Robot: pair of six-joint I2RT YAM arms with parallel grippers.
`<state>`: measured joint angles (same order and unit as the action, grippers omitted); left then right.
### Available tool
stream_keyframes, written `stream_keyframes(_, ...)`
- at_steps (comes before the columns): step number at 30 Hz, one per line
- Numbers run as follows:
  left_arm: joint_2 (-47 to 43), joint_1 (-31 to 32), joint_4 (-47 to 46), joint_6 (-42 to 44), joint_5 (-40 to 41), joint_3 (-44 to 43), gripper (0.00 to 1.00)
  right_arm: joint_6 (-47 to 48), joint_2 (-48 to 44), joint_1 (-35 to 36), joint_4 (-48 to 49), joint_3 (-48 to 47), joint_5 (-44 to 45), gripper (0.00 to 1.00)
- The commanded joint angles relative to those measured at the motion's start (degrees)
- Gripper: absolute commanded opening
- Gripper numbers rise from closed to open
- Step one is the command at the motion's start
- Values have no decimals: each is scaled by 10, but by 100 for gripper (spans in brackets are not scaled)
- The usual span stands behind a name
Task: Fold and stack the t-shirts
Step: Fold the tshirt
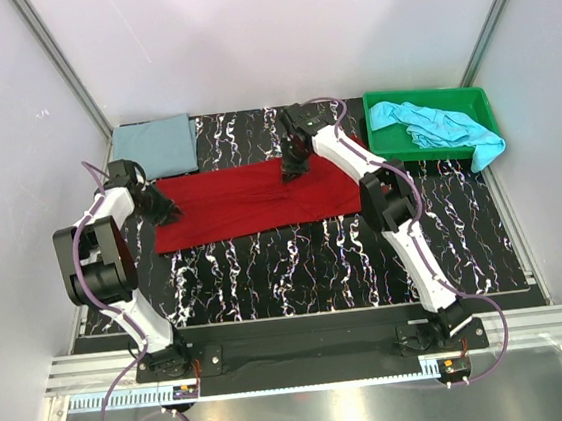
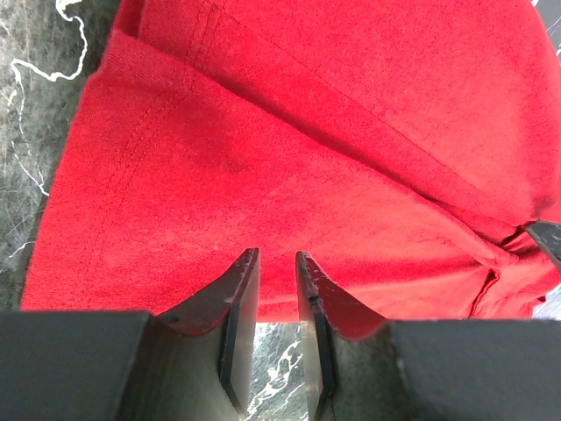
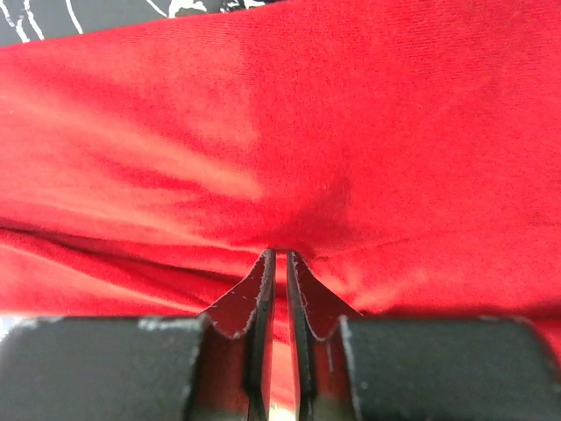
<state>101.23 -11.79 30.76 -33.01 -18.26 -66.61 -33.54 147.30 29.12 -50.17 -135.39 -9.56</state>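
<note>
Right hand (image 3: 277, 253) is all but pressed together, its tips pinching the deep red t-shirt (image 1: 250, 202), and creases in the cloth run in toward the pinch. That shirt lies drawn out in a long band on the bench (image 1: 317, 267) between my two hands. The right one bites it in from its far edge, a little right of the middle, and my left hand (image 2: 275, 256) sits at its left end. The left jaws stand a narrow slit apart right at the hem. From the wrist view I cannot tell whether cloth is caught between them or only lies just ahead of the tips. Beyond my left hand, toward the far corner, the dusty grey-blue t-shirt (image 1: 154, 146) lies flat and squared. Off to the right of my right hand and somewhat farther out, the light turquoise t-shirt (image 1: 433, 124) is bunched in the green tray (image 1: 380, 101), one end spilling over the tray's right rim.
</note>
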Motion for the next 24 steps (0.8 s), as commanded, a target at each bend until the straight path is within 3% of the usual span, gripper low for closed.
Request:
stream_keyframes(1, -14, -1, -4, -3, -6, 0, 28, 24, -21, 0, -29, -29, 9, 16)
stream_keyframes(5, -7, 5, -7, 5, 3, -4, 29, 32, -91, 4, -25, 42, 16, 20)
stream_keyframes(6, -8, 4, -7, 5, 9, 0, 35, 36, -98, 8, -24, 54, 17, 21)
stream_keyframes(10, 11, 2, -10, 5, 10, 0, 41, 24, -122, 26, -17, 117, 4, 22)
stream_keyframes(15, 37, -5, -1, 12, 29, -1, 39, 20, -157, 42, 24, 180, 24, 27)
stream_keyframes(24, 55, -10, 21, 26, 40, -12, 39, 8, -115, 45, 32, 162, 21, 32)
